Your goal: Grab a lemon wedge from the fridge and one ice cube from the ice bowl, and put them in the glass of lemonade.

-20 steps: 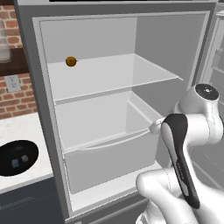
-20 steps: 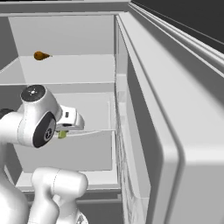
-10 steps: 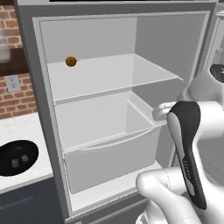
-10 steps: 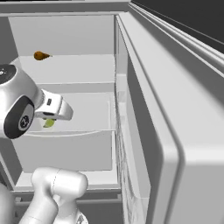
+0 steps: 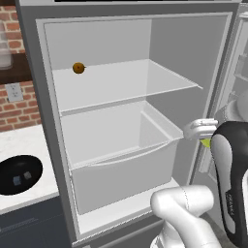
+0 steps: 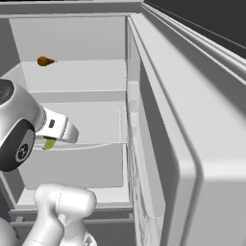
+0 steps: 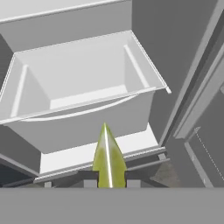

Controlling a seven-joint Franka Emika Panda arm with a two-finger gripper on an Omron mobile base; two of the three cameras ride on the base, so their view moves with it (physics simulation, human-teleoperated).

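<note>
Hanging just outside the fridge (image 5: 43, 145), fingers (image 7: 89, 180) clamped on the lemon wedge (image 7: 107, 159)

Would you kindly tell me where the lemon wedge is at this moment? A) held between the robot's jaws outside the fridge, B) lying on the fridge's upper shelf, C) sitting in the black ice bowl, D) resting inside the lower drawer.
A: the lemon wedge sits pinched between the jaws in the hand view, in front of the drawer, not inside it.

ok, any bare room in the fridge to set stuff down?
Yes: the shelf right of the orange-brown pear, and the whole drawer. Tight spot is the front right corner, where the gripper holds the lemon wedge.
</note>
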